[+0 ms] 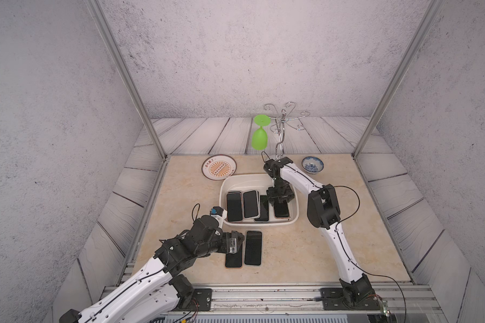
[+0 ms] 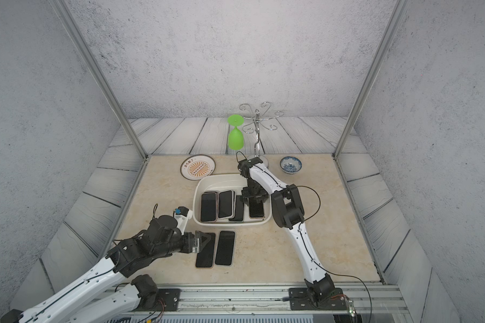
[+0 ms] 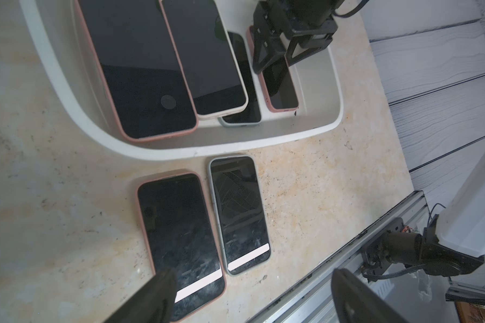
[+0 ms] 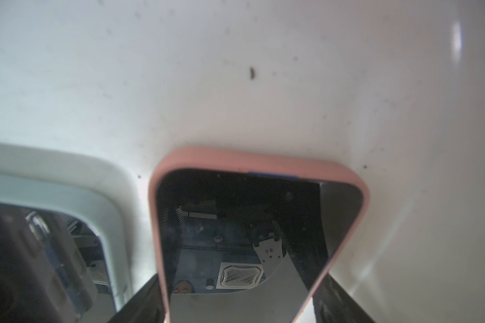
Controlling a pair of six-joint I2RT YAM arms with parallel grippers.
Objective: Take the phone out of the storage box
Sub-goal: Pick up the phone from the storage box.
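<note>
The white storage box (image 1: 226,184) (image 2: 205,183) sits mid-table with several phones lying screen-up in it. My right gripper (image 1: 280,202) (image 4: 242,279) reaches down into its right end. Its two fingers (image 4: 140,302) press against both long edges of a pink-cased phone (image 1: 281,211) (image 4: 235,218) (image 3: 282,86), which still lies low in the box. In front of the box, my left gripper (image 1: 237,241) (image 3: 252,279) hovers open over the near end of a pink-cased phone (image 3: 179,237) on the table, holding nothing. A grey-cased phone (image 1: 253,247) (image 3: 238,212) lies beside it.
An orange-patterned plate (image 1: 219,167) lies behind the box on the left and a blue-patterned bowl (image 1: 312,165) on the right. A green glass (image 1: 259,135) hangs upside down from a metal rack (image 1: 283,123) at the back. A metal rail (image 1: 263,296) runs along the front edge.
</note>
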